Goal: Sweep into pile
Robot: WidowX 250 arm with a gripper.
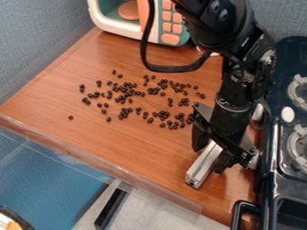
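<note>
Jaws of the gripper are open around a pale bar, likely so the little black beans can be pushed. It lies near the table's near right corner; the beans are scattered across the middle.

The counter across the middle of the frame has a smooth wood-grain surface with a soft sheen. The dark pieces scattered left of centre look hard and slightly glossy. At lower right of centre, the bar is bright, smooth metal, and the gripper around it appears to be mostly matt black plastic. At top, the toy microwave is smooth plastic. The stove at right is glossy black, its burner rings grey and duller. The upper-left wall looks finely textured, like cloth.
</note>
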